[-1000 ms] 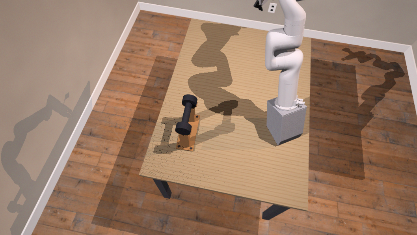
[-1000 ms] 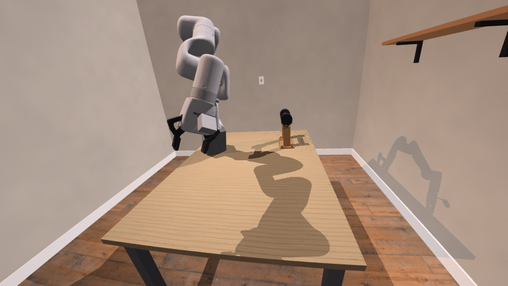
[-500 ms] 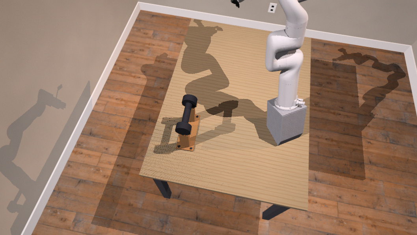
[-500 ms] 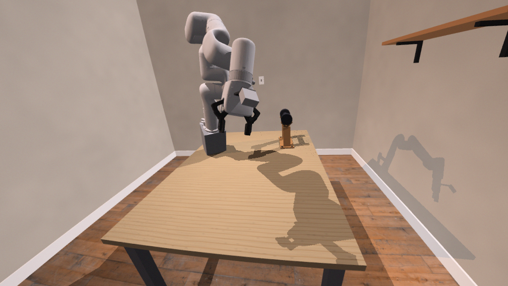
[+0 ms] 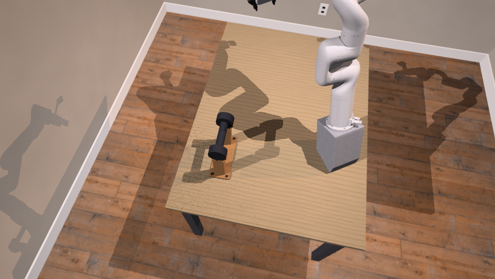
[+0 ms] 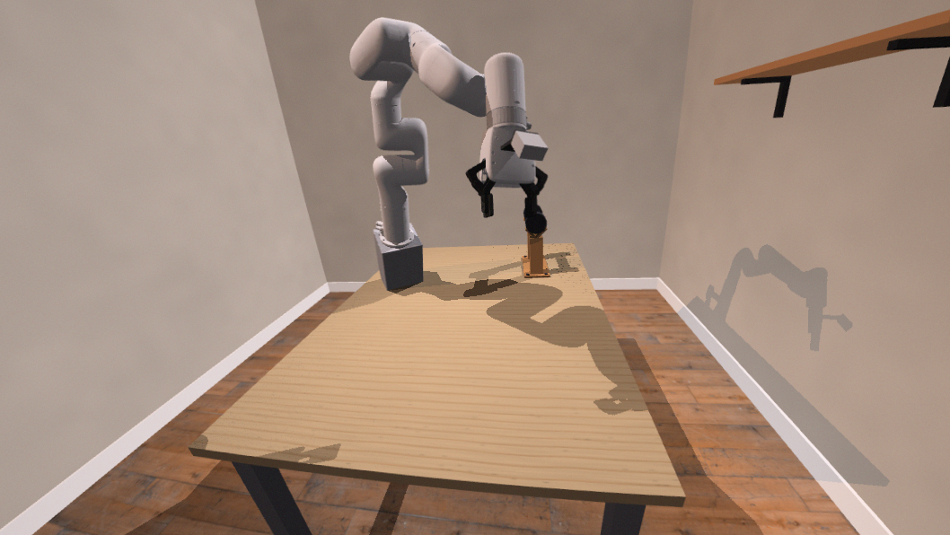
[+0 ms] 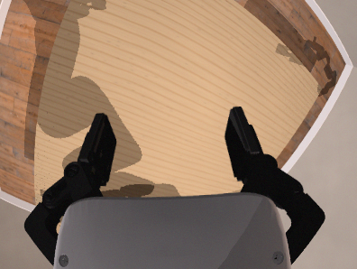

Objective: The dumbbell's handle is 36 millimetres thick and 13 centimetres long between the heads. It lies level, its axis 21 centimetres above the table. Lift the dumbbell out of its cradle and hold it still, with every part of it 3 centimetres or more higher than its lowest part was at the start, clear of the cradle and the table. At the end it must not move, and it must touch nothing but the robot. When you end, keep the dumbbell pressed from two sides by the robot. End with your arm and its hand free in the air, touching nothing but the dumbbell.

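Observation:
The black dumbbell (image 5: 221, 135) lies level in its orange cradle (image 5: 223, 162) near the left edge of the table; its handle spans between the cradle's two posts. In the exterior view one head of the dumbbell (image 6: 535, 223) shows on top of the cradle (image 6: 535, 258), partly behind a finger. My gripper (image 6: 509, 209) is open and empty. It hangs in the air well above the table and apart from the dumbbell. In the top view only its tips (image 5: 261, 2) show at the top edge. In the wrist view the open fingers frame bare table; the dumbbell is out of that view.
The arm's grey base block (image 5: 339, 145) stands on the table to the right of the cradle. A wooden wall shelf (image 6: 837, 49) hangs high on the right wall. The table edge runs close beside the cradle.

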You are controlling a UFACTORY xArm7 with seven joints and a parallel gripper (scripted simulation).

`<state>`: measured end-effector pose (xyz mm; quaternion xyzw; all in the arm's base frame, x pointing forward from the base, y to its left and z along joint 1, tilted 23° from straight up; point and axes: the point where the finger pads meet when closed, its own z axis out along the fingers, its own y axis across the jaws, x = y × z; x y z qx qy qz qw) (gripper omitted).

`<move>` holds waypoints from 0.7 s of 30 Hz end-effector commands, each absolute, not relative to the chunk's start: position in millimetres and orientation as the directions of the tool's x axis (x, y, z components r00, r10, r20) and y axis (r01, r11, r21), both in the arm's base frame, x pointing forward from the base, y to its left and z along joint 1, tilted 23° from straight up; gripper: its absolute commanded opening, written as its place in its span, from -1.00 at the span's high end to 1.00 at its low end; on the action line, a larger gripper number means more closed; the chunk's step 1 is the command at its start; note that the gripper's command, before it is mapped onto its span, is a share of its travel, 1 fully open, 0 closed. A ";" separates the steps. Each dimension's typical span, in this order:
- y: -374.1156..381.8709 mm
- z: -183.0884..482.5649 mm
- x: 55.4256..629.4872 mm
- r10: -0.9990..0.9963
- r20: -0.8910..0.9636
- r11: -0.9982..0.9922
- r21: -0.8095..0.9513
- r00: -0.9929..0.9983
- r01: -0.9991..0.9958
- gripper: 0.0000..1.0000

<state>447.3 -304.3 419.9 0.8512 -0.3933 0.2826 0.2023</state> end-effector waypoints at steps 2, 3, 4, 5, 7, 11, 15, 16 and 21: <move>-268.2 425.5 468.3 -0.572 0.655 -0.602 0.074 0.494 -0.795 -1.00; -226.2 425.7 487.5 -0.596 0.658 -0.599 0.019 0.461 -0.801 -1.00; -226.2 425.7 487.5 -0.596 0.658 -0.599 0.019 0.461 -0.801 -1.00; -226.2 425.7 487.5 -0.596 0.658 -0.599 0.019 0.461 -0.801 -1.00; -189.1 423.5 501.3 -0.622 0.654 -0.594 -0.034 0.431 -0.804 -1.00; -142.9 418.4 515.7 -0.649 0.644 -0.586 -0.082 0.405 -0.806 -1.00; -98.1 410.6 526.3 -0.676 0.629 -0.575 -0.126 0.383 -0.808 -1.00; -93.4 409.9 527.5 -0.676 0.629 -0.575 -0.126 0.383 -0.808 -1.00; -49.3 399.0 534.5 -0.704 0.609 -0.562 -0.165 0.364 -0.811 -1.00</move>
